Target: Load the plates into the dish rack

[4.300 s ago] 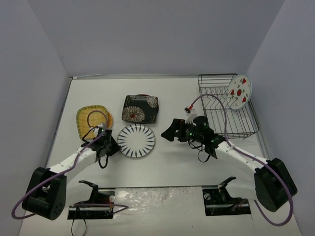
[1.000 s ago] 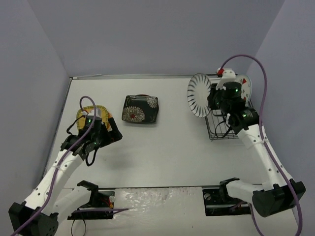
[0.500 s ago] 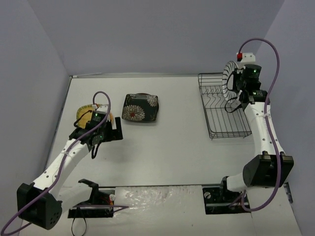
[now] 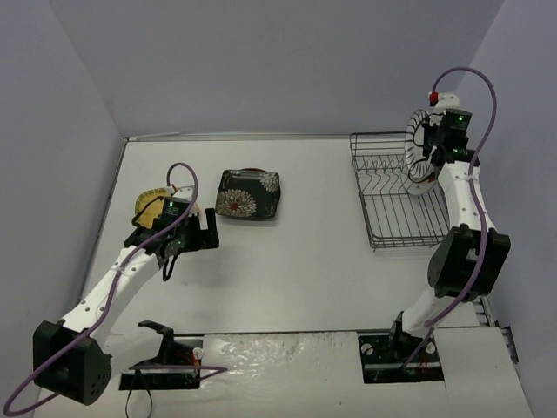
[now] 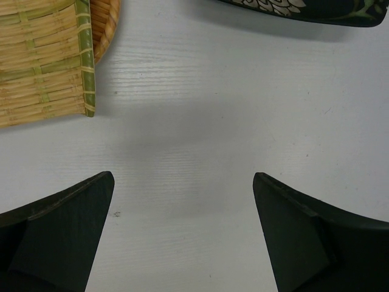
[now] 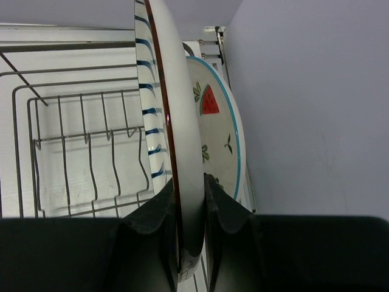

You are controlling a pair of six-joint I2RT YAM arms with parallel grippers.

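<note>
Fingers [image 6: 228, 214] of the right gripper [image 6: 189, 204] clamp the striped plate [image 6: 163, 121] upright over the dish rack [image 4: 392, 222], beside, perhaps touching, the watermelon plate [image 6: 217, 131]. Left gripper [image 5: 182, 176] hovers, spread wide, between yellow woven plate [image 5: 39, 67] and black floral plate [image 5: 304, 7].

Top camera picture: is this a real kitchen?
Probably not; it looks like a robot test booth: a left arm and right arm bolted to a white table, plain grey walls, and a wire dish rack.
</note>
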